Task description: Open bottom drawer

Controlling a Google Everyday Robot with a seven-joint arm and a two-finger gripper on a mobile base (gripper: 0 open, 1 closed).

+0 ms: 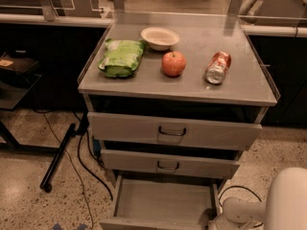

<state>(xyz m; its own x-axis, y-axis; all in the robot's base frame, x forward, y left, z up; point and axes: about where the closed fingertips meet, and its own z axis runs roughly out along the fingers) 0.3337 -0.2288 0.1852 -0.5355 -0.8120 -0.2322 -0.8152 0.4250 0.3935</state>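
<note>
The bottom drawer [163, 201] of the grey metal cabinet stands pulled out, and its plain grey tray interior shows. Its front and handle are cut off by the lower edge of the view. The middle drawer [168, 164] and the top drawer [172, 131] above it are pushed in, each with a dark loop handle. My white arm [287, 200] comes in from the bottom right. My gripper [216, 220] is low by the front right corner of the bottom drawer and is mostly hidden.
On the cabinet top [192, 86] lie a green bag [120, 57], a white bowl [159, 36], a red apple [173, 63] and a can [218, 67] on its side. A black pole [60, 155] and cables lie on the floor to the left.
</note>
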